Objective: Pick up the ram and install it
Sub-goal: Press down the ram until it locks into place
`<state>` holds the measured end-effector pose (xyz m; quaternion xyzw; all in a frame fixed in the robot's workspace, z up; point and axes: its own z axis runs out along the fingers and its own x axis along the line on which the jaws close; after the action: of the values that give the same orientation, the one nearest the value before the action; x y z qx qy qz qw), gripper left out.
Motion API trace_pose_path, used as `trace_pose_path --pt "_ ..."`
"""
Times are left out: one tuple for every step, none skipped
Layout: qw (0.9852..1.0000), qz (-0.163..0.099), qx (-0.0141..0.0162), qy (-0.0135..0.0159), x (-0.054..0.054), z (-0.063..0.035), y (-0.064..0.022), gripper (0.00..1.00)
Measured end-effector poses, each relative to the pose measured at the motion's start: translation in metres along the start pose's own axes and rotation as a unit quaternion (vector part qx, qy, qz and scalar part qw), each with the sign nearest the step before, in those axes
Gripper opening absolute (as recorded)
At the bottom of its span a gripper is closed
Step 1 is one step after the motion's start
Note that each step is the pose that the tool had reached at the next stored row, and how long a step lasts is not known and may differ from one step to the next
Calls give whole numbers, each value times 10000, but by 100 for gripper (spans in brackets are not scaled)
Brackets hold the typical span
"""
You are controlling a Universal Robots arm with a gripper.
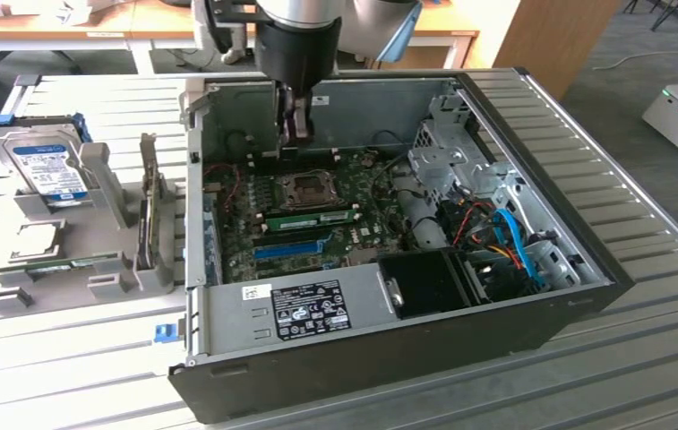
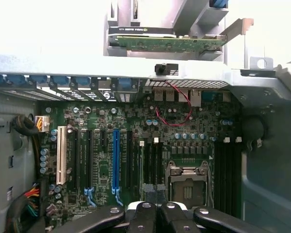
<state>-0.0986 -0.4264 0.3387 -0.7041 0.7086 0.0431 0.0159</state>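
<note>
Slatted worktop (image 1: pixel 64 367) carries an open computer case (image 1: pixel 374 349). Over its motherboard (image 1: pixel 314 215), beyond the CPU socket (image 1: pixel 311 187), hangs the gripper (image 1: pixel 296 134), clenched on nothing visible. Toward the case front, just past the socket, the ram (image 1: pixel 313 218) lies crosswise in its slot.

One computer case (image 1: pixel 374 340), one hard drive (image 1: pixel 46 166), two ram (image 1: pixel 318 218) sticks

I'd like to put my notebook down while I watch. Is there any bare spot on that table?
Bare ribbed table lies in front of the grey parts rack and along the exterior view's right of the open computer case. Inside the case it is crowded: the motherboard, cables, and the gripper hanging over them.
</note>
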Motion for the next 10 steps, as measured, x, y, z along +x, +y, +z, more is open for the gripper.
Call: trace_pose_path --pt "10000 0 0 1 -1 -14 0 11" --pt "10000 0 0 1 -2 -24 1 11" --pt "10000 0 0 1 -2 -30 1 11" --pt "10000 0 1 1 -2 -30 1 11" --pt "10000 0 1 2 -3 -30 1 11" --pt "10000 0 1 2 -3 -30 1 11" --pt "10000 0 0 2 -3 -30 1 11" --pt "10000 0 0 2 -3 -30 1 11" --pt "10000 0 0 3 -3 -31 0 11" --pt "10000 0 -1 4 -3 -32 -5 11"
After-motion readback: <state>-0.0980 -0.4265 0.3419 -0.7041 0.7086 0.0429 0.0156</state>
